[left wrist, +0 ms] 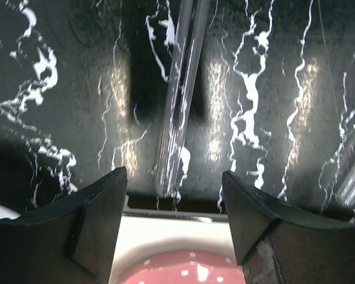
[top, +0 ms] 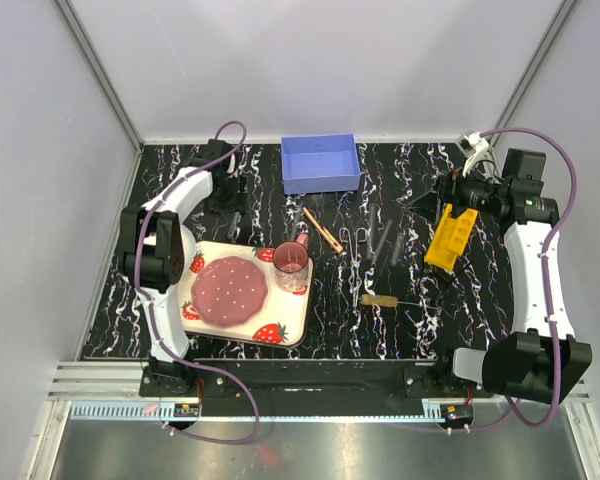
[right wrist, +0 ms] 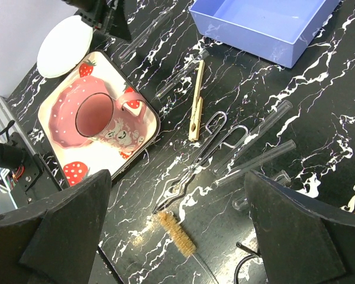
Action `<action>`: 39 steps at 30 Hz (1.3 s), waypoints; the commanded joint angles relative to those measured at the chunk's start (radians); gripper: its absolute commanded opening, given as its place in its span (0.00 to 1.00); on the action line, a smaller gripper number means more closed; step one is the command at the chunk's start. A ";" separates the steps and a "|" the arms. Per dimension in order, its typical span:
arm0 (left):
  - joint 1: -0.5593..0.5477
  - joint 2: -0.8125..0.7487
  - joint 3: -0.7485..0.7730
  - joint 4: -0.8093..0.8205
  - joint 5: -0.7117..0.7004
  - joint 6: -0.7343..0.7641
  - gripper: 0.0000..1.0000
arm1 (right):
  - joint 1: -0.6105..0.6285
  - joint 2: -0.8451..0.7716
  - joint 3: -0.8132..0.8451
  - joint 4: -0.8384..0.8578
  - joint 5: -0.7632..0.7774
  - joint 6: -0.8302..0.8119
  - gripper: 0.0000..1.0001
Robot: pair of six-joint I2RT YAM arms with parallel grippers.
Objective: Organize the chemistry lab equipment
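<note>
My left gripper is open and low over the table, its jaws on either side of a clear glass tube; in the top view it is just behind the strawberry tray. My right gripper is open and empty, held above the tools; in the top view it is at the far end of the yellow holed rack. Below it lie the wire brush, metal forceps, wooden clamp and glass tubes.
A blue bin stands at the back middle. The strawberry-print tray holds a pink plate and a cup. A white bowl lies beside the tray, near the left arm.
</note>
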 commanded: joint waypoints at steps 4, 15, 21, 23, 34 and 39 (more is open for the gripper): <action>-0.042 0.149 0.164 -0.071 -0.093 0.040 0.63 | 0.004 0.004 -0.001 0.044 -0.032 0.014 1.00; -0.049 0.278 0.265 -0.111 -0.110 0.062 0.48 | 0.004 -0.001 -0.010 0.046 -0.036 0.017 1.00; -0.049 0.292 0.253 -0.106 -0.096 0.059 0.38 | 0.004 -0.008 -0.015 0.046 -0.036 0.018 1.00; -0.049 0.286 0.239 -0.095 -0.095 0.057 0.33 | 0.004 -0.012 -0.016 0.044 -0.039 0.020 1.00; -0.049 0.146 0.113 0.052 -0.093 0.051 0.16 | 0.004 -0.035 -0.024 0.044 -0.055 0.021 1.00; -0.048 0.037 0.047 0.139 -0.069 0.056 0.15 | 0.012 -0.024 0.002 0.018 -0.066 0.000 1.00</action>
